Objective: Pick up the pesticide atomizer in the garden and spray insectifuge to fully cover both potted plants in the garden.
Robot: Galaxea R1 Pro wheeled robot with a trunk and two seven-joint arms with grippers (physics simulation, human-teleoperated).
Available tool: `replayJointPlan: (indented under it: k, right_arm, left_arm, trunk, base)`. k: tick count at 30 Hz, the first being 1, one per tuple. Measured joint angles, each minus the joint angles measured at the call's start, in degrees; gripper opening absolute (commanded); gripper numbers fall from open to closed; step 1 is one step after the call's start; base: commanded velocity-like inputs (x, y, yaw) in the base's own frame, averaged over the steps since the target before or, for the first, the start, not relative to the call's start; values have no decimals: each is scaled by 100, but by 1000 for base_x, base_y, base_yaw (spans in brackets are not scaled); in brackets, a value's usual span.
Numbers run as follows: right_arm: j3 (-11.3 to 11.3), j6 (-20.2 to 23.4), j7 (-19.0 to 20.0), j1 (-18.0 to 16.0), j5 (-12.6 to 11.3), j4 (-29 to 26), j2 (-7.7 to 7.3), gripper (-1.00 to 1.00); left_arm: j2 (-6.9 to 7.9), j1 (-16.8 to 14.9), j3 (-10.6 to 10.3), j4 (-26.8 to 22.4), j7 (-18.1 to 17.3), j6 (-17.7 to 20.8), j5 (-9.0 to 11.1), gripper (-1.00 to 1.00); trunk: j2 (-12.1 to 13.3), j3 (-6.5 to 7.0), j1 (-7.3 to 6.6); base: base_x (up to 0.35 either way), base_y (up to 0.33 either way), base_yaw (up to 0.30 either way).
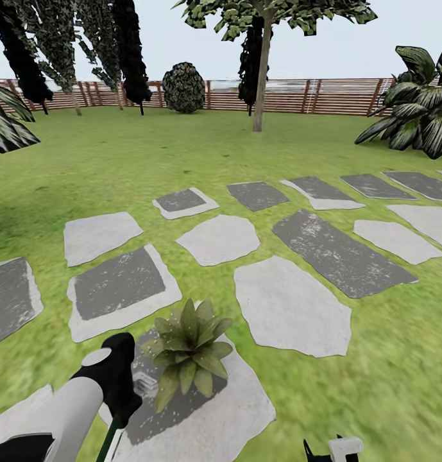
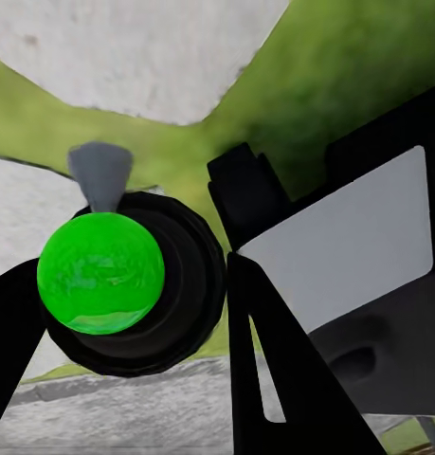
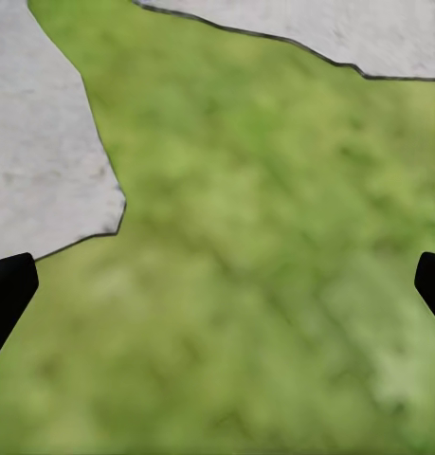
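Rosette of broad pointed leaves

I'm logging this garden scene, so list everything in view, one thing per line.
Potted plant: one, green leaves, on the nearest slab, beside the left arm.
Stepping slabs: over a dozen, pale and dark grey, across the lawn.
Lawn: green, out to the fence.
Fence: one, brown slats, along the far edge.
Trees: several, dark foliage, by the fence.
Round bush: one, dark green, at the fence.
Palms: two, one far right, one at the left edge.
Pesticide atomizer: one, dark with bright green end, between the left fingers.
Left gripper: black.
Right gripper: black fingertips apart over grass.
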Motion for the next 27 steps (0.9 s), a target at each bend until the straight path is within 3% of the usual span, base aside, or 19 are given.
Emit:
replayJointPlan:
  k: [9,14,21,27]
  right_arm:
    - [0,2,-2,1,1,3,0,100]
    - [0,0,-3,-1,0,4,0,100]
    - [0,-4,-4,1,-1,2,-1,100]
    - [0,-2,-7,1,2,3,0,100]
  left_arm:
    - [10,47,-15,406,23,-8,3,-100]
    - [3,44,-5,335,24,-2,16,-100]
    - [-13,43,-3,-135,17,7,43,-100]
    - [-128,44,-1,-255,16,9,22,-100]
  trunk:
    - [0,0,0]
    - [0,0,0]
    - [0,0,1]
    - [0,0,2]
  base:
    - [0,0,0]
    - [0,-9,0]
    - [-59,-236,0]
    - [-186,-182,42]
